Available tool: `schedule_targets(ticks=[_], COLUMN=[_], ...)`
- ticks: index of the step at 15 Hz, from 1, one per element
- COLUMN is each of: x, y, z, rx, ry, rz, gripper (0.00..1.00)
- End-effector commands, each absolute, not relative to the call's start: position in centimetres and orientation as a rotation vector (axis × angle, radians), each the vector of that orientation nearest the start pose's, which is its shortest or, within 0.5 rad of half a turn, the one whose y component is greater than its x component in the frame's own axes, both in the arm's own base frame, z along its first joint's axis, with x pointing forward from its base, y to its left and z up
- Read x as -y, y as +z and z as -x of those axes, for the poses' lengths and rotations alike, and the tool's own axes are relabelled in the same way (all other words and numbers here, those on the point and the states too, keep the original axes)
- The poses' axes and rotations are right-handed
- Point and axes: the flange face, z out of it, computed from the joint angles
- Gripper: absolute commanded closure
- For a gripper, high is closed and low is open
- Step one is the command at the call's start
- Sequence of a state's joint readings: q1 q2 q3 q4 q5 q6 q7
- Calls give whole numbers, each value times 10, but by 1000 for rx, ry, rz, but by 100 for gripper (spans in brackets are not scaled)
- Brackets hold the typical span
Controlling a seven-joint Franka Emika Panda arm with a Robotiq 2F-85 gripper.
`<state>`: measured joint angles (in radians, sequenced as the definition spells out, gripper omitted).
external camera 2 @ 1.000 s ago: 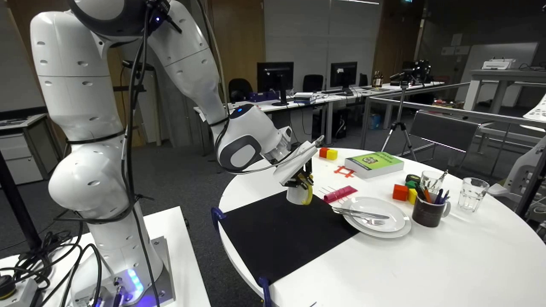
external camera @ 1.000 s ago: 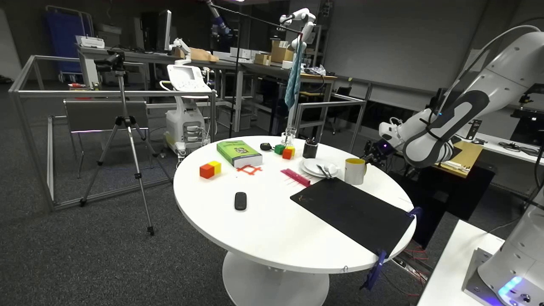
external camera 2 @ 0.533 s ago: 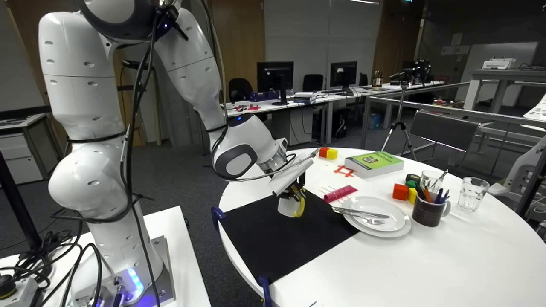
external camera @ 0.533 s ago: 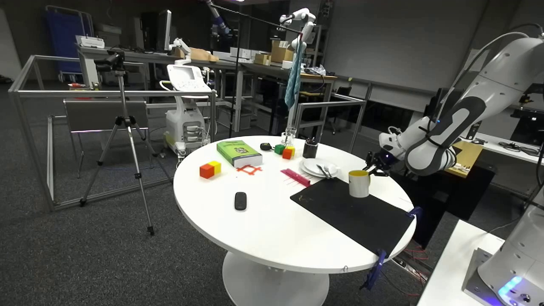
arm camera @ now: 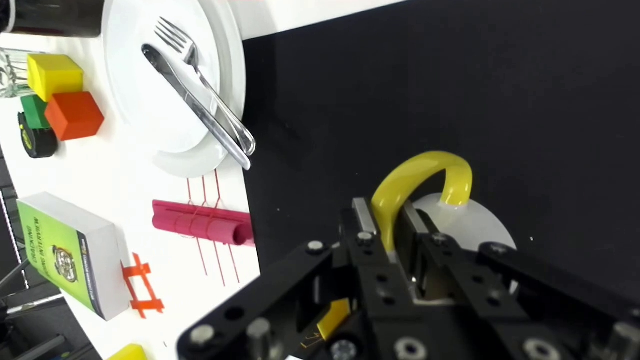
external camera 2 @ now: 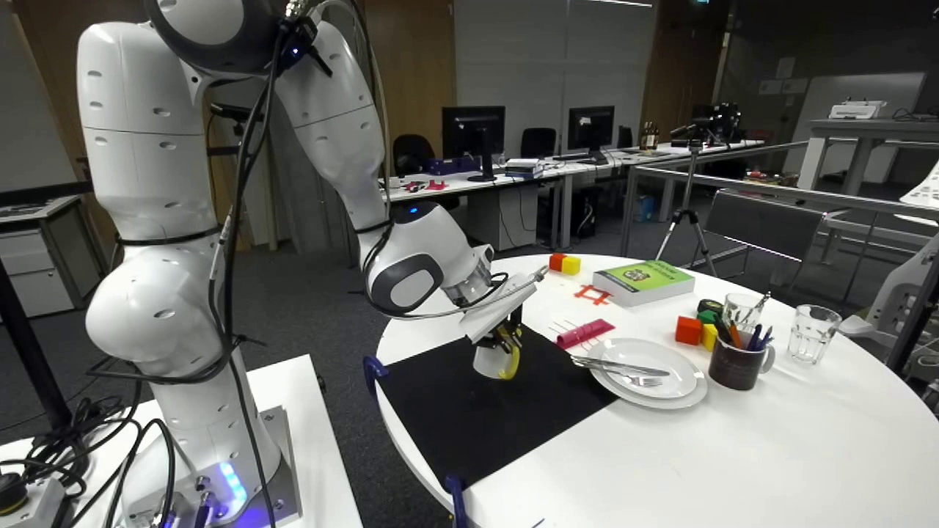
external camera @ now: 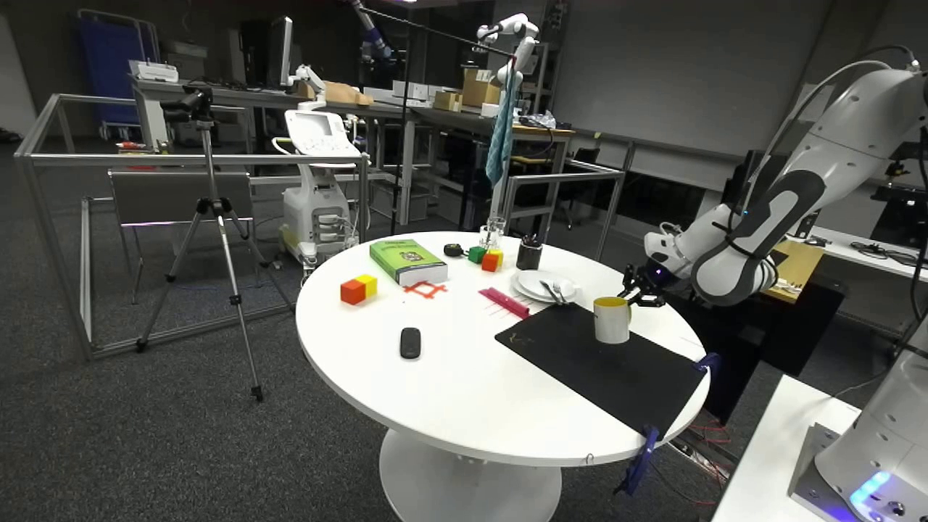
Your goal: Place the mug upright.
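The mug (external camera: 611, 323) is white outside and yellow inside, with a yellow handle (arm camera: 429, 162). It stands close to upright, mouth up, over the black mat (external camera 2: 440, 411); a slight tilt shows in an exterior view (external camera 2: 488, 361). I cannot tell whether its base touches the mat. My gripper (arm camera: 390, 216) has one side of the handle between its pads and appears shut on it. In the wrist view the white mug body (arm camera: 467, 227) is partly hidden behind the right finger. In an exterior view the gripper (external camera 2: 508, 337) covers the mug's upper part.
White plates (arm camera: 232, 55) with a knife and fork lie beside the mat. A dark mug with pens (external camera 2: 737, 367), glasses (external camera 2: 813, 334), coloured blocks (external camera 2: 688, 331), a green book (external camera: 408, 259) and a pink roll (external camera 2: 585, 334) stand on the table. Blue clamps (external camera: 638, 464) grip the mat's edge.
The gripper and mug have come down together over the mat, with only a little sideways movement. In the last half second they have moved only slightly lower.
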<state>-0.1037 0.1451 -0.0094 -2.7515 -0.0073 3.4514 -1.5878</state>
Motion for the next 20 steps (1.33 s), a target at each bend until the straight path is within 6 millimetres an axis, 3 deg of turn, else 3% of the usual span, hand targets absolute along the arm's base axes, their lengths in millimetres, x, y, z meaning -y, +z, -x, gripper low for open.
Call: schedule_targets(ticks=[1,4,10,20], x=[37,32,44,34], y=[242,246,249,218], z=[-440,-447,-461,-473], rx=[2303,2291,2351,2405], ry=[-742,-778,-771,-702], rz=[2601,2595,2596,2518], gripper=[96,96,96,96])
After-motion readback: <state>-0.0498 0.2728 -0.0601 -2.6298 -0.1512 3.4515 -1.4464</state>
